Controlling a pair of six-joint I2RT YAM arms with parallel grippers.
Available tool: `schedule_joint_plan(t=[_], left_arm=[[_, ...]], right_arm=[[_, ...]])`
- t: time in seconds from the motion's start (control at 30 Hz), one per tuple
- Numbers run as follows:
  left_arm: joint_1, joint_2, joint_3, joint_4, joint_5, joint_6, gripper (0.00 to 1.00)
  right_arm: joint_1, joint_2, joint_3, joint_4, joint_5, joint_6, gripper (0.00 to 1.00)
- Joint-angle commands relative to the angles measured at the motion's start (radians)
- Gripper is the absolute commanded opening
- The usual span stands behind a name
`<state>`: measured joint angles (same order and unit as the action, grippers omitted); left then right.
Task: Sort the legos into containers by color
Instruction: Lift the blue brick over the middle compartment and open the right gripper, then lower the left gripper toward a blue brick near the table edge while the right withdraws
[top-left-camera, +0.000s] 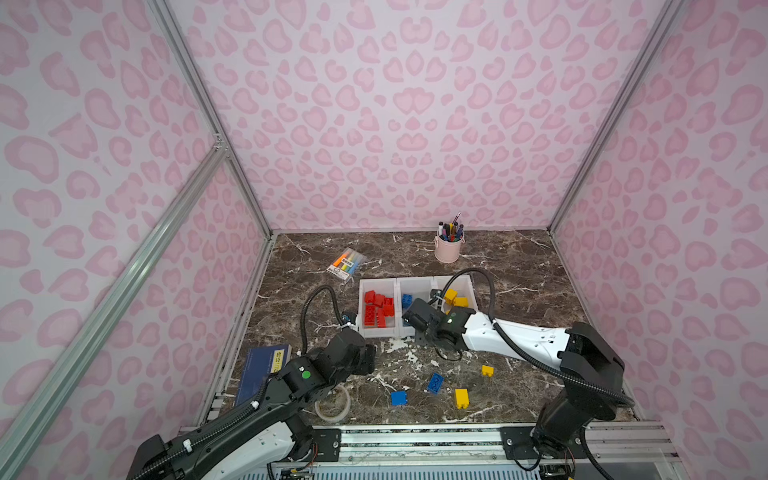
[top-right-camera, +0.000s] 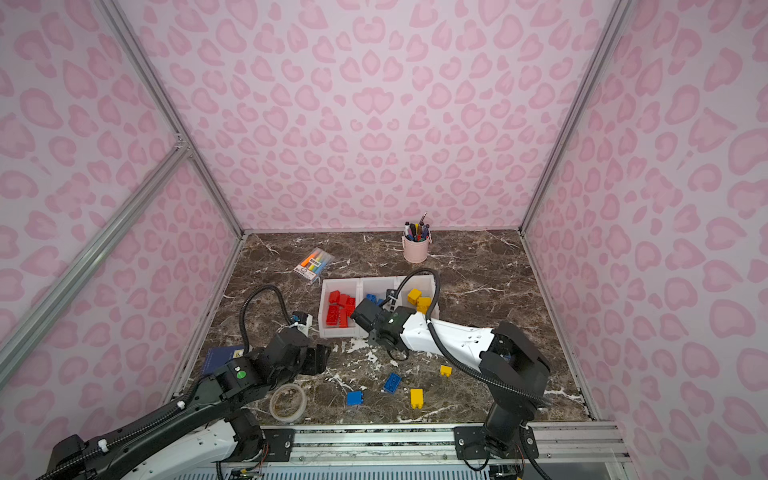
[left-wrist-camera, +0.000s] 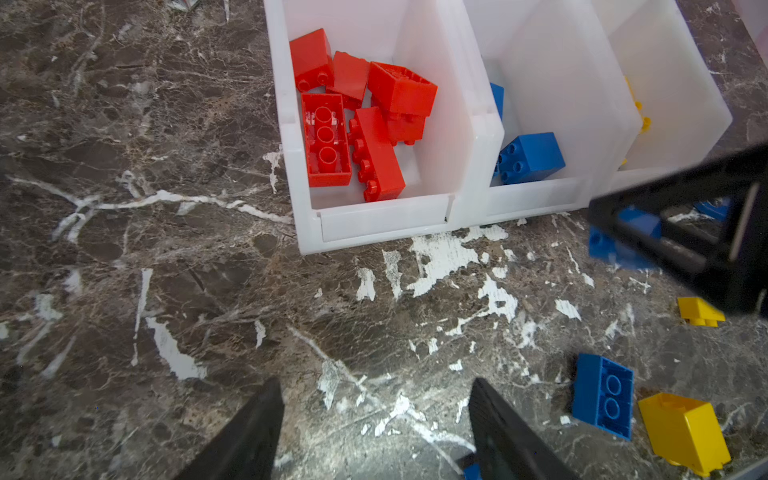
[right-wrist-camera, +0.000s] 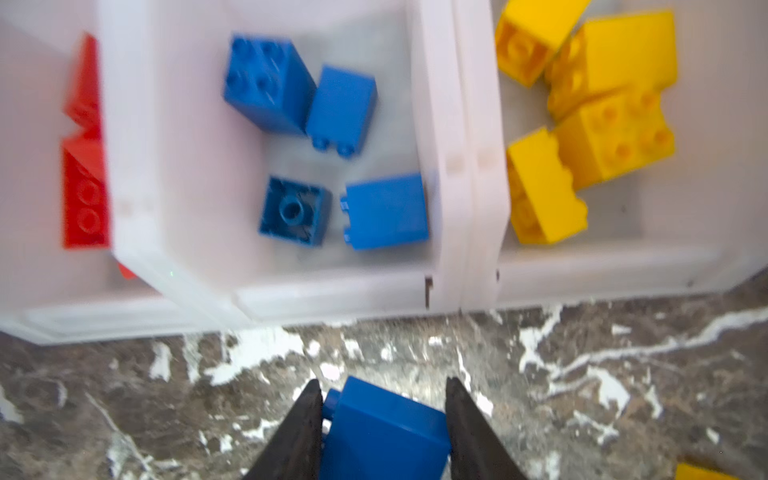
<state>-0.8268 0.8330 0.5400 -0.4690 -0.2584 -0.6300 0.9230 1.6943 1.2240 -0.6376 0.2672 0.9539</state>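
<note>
Pink spotted walls close in a brown marble tabletop (top-left-camera: 519, 291), where the three containers (top-left-camera: 397, 283) stand joined in a row. The sorted legos (top-left-camera: 377, 309) lie red in the left one, blue in the middle container (right-wrist-camera: 332, 293) and yellow in the right.

The right pincer (right-wrist-camera: 384, 384) is clamped on a blue lego (right-wrist-camera: 386, 432), just in front of the middle container's front lip; how high it hangs I cannot tell. The left pincer (left-wrist-camera: 376, 382) hangs with jaws apart and empty over bare tabletop before the red bin.

The likeliest fault is a clipped lip. If the blue lego is driven straight ahead too low, it could strike the lip and twist out of the tips. The dividing walls are thin, so a sideways drift could drop it among red or yellow.

Four loose legos (top-left-camera: 435, 382), two blue and two yellow, lie nearer the front edge, well apart from the bins. There is open room behind the right pincer; to its left the left pincer stands near. The pen cup (top-left-camera: 448, 251) is far back, out of the way.
</note>
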Motion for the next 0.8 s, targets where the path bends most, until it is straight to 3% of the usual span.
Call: schedule_joint_plan(t=[0.0,0.27,0.4,0.53,0.77], left_arm=[[0.000,-0.006,0.008,-0.034,0.004,-0.008,0.73],[0.000,-0.043,-0.010,-0.072,0.024,-0.042,0.73],[0.001,-0.040,-0.012,-0.082,0.039,-0.055,0.73],[0.001,-0.029,-0.014,-0.087,0.060,-0.059,0.73],[-0.009,-0.017,-0.021,-0.094,0.083,-0.069,0.73]], right_arm=[[-0.056,0.041,0.099,-0.052,0.004,-0.143,0.45],[-0.175,0.209,0.350,-0.084,-0.077,-0.274,0.46],[-0.199,0.254,0.407,-0.092,-0.104,-0.301,0.59],[-0.205,0.258,0.425,-0.093,-0.113,-0.313,0.66],[-0.209,0.213,0.385,-0.074,-0.126,-0.315,0.67]])
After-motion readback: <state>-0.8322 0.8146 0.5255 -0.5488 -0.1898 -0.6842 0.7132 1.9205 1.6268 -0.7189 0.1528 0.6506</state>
